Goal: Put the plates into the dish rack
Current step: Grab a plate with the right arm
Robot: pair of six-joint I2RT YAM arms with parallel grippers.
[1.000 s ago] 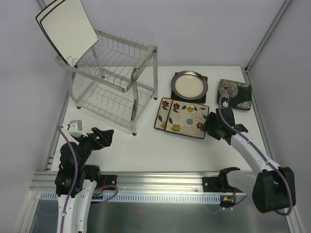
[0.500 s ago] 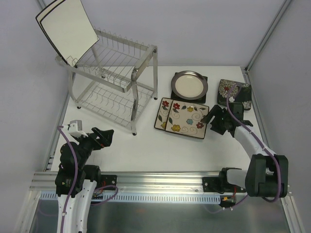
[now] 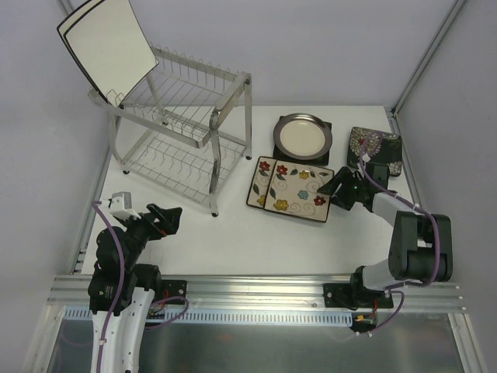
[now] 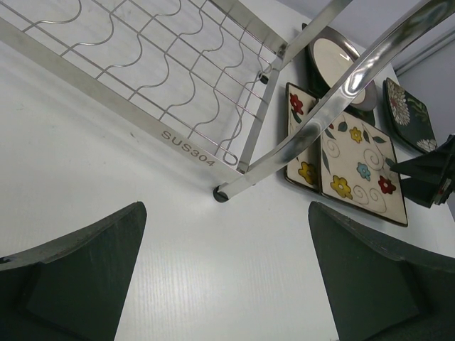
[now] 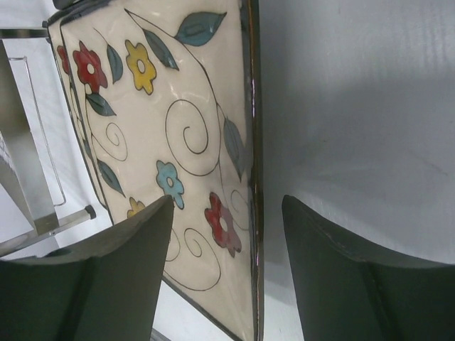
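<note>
The right gripper (image 5: 227, 204) stands open, fingers astride the edge of the flowered plate (image 5: 192, 106), not clamped. The left gripper (image 4: 227, 210) is wide open and empty.

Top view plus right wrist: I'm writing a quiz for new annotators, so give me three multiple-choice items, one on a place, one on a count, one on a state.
1. Where does the round plate rest?
A) under the flowered plates
B) on the bare table
C) on a dark square plate

2. How many flowered plates lie on the table?
A) one
B) two
C) four

3. How does the right gripper stand?
A) open, astride the flowered plates' right edge
B) shut on the round plate
C) shut on nothing

Answers:
1 C: dark corners show beneath its rim.
2 B: two overlap side by side.
3 A: the wrist view shows one finger over the plate and the other over the table, with the edge between them.
</note>
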